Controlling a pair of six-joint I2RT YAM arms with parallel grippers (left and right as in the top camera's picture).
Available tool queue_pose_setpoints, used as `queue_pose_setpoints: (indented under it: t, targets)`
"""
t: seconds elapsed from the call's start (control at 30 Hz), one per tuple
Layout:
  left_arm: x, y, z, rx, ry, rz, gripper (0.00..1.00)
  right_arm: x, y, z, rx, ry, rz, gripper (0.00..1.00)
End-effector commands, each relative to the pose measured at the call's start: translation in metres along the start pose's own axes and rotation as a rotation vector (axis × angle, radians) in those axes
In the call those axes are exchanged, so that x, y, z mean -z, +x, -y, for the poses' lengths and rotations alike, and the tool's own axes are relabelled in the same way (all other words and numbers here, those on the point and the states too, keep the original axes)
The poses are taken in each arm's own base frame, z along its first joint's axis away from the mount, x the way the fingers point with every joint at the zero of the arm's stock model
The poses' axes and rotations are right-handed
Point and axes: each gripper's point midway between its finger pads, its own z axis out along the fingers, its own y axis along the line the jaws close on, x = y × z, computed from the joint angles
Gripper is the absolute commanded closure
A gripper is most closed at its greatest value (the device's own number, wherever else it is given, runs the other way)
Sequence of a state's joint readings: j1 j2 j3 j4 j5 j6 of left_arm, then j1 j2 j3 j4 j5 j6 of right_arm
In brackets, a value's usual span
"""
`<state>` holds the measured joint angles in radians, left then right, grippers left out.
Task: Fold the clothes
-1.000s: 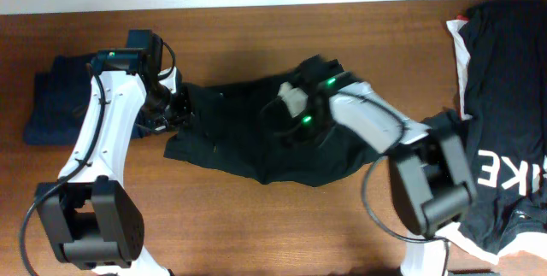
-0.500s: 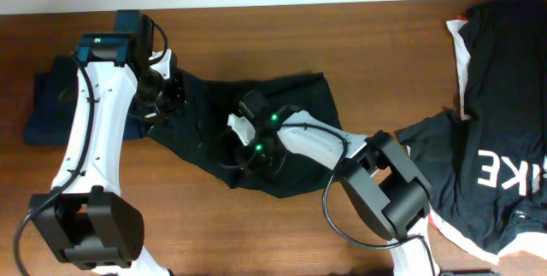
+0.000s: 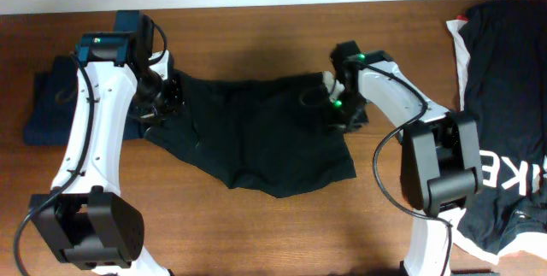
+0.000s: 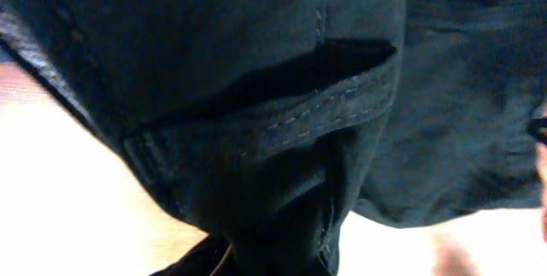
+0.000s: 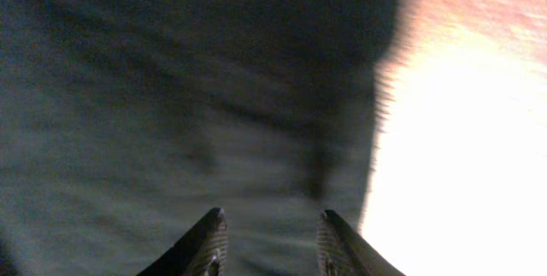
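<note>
1. Black garment is spread across the middle of the wooden surface, its left edge clenched by the left pincer.
2. Right pincer is closing over its right edge, nothing grasped.

Left gripper: jaws buried in the bunched edge of the black garment from overhead; unseen in its own wrist view, which cloth fills.
Navy garment: right part hidden under the left arm.
Lettered garment: cut off by the right edge; lettering incomplete.
Right wrist view: cloth blurred; only the fingertips show.
</note>
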<state>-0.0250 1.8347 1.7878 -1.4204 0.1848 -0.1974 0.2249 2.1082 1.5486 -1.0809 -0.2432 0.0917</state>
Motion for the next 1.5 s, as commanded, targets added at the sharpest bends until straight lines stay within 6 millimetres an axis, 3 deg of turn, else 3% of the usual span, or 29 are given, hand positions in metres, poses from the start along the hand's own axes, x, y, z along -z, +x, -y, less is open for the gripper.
queue_pose_setpoints:
  t: [0.0,0.17,0.4,0.53,0.7,0.73,0.8,0.87,0.93,1.07,1.17,1.2,1.3,1.37,1.47]
  targets:
    - [0.011,0.001,0.042,-0.065,0.159,0.019,0.99,-0.009,0.013,0.029,-0.03,0.062,-0.013,0.62]
    - [0.005,0.013,0.095,-0.18,0.219,0.016,0.99,-0.026,0.027,0.032,-0.031,0.064,-0.044,0.67]
    - [-0.011,0.039,0.178,-0.296,0.286,0.041,1.0,-0.027,0.027,0.03,-0.039,0.065,-0.041,0.71]
    - [-0.033,0.053,0.215,-0.362,0.309,0.057,0.99,-0.027,0.027,0.029,-0.039,0.065,-0.043,0.71]
    - [-0.076,0.065,0.24,-0.388,0.261,0.036,0.95,-0.027,0.028,0.029,-0.04,0.063,-0.046,0.71]
    - [-0.08,0.065,0.242,-0.391,0.262,0.035,0.91,-0.027,0.028,0.029,-0.04,0.063,-0.046,0.71]
    - [-0.087,0.061,0.245,-0.392,0.264,0.037,0.65,-0.027,0.029,0.029,-0.04,0.064,-0.05,0.7]
    - [-0.087,0.055,0.246,-0.404,0.272,0.056,0.53,-0.024,0.031,0.033,-0.052,0.071,-0.059,0.62]
    - [-0.078,0.041,0.244,-0.436,0.282,0.096,0.52,-0.011,0.031,0.047,-0.088,0.107,-0.063,0.55]
    - [-0.054,-0.01,0.225,-0.382,0.254,0.231,0.48,0.053,0.016,0.089,-0.208,0.174,-0.004,0.54]
    - [-0.048,-0.052,0.199,-0.311,0.21,0.335,0.44,0.113,0.005,0.101,-0.265,0.149,0.078,0.54]
    - [-0.048,-0.065,0.189,-0.286,0.207,0.359,0.42,0.136,0.001,0.098,-0.264,0.118,0.116,0.54]
    - [-0.053,-0.09,0.175,-0.245,0.207,0.399,0.4,0.172,-0.004,0.068,-0.142,-0.01,0.183,0.54]
    - [-0.062,-0.1,0.172,-0.237,0.209,0.409,0.4,0.178,-0.005,0.049,-0.097,-0.087,0.196,0.54]
    - [-0.088,-0.107,0.173,-0.237,0.206,0.394,0.4,0.168,0.001,0.026,-0.074,-0.158,0.151,0.54]
